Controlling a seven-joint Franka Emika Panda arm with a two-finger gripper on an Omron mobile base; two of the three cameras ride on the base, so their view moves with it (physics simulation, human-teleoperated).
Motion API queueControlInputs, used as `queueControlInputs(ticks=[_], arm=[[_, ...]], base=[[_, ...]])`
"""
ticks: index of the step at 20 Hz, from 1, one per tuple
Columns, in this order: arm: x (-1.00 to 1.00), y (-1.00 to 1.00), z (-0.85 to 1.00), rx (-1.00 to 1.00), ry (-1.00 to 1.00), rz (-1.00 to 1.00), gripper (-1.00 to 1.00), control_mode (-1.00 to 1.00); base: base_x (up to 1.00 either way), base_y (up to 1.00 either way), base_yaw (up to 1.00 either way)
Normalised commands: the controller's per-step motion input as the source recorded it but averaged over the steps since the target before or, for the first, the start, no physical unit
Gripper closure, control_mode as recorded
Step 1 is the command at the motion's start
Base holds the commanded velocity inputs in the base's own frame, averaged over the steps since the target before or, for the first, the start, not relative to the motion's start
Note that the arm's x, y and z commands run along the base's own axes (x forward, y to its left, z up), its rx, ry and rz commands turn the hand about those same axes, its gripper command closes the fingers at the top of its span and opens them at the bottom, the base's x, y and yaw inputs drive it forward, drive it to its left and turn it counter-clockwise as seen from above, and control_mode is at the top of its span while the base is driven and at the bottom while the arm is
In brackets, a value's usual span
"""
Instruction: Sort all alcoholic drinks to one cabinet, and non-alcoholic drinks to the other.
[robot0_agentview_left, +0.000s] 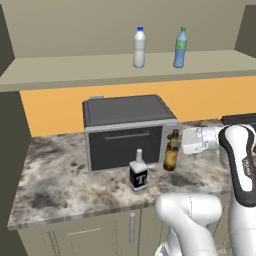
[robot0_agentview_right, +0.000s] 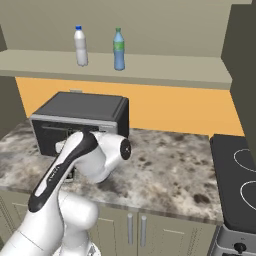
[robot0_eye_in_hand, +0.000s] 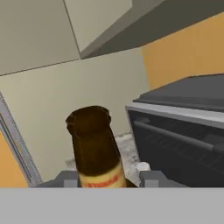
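My gripper is open around the neck of the brown beer bottle, just right of the microwave's front corner. In the hand view the beer bottle stands between my two fingertips, its open mouth at the top. The square clear bottle with the black "T" label stands on the counter in front of the microwave. The white bottle with a blue cap and the blue bottle with a green top stand side by side in the open upper cabinet; they also show as the white bottle and blue bottle.
A dark microwave sits at the back of the marbled counter. A black stove top lies at the counter's right end. Cabinet side walls frame the open shelf on both sides.
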Motion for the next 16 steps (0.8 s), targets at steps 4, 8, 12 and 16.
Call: queueControlInputs(ticks=[4, 8, 12, 16], arm=[[-0.67, -0.14, 0.80, -0.06, 0.02, -0.29, 1.00, -1.00], [-0.70, -0.21, 0.65, -0.12, 0.04, -0.30, 1.00, -1.00], [-0.77, -0.22, 0.53, -0.18, 0.05, -0.30, 1.00, -1.00], [-0.69, -0.13, 0.41, -0.19, 0.10, -0.30, 1.00, -1.00]], base=[[0.00, 0.00, 0.00], [0.00, 0.00, 0.00], [0.00, 0.00, 0.00], [0.00, 0.00, 0.00]])
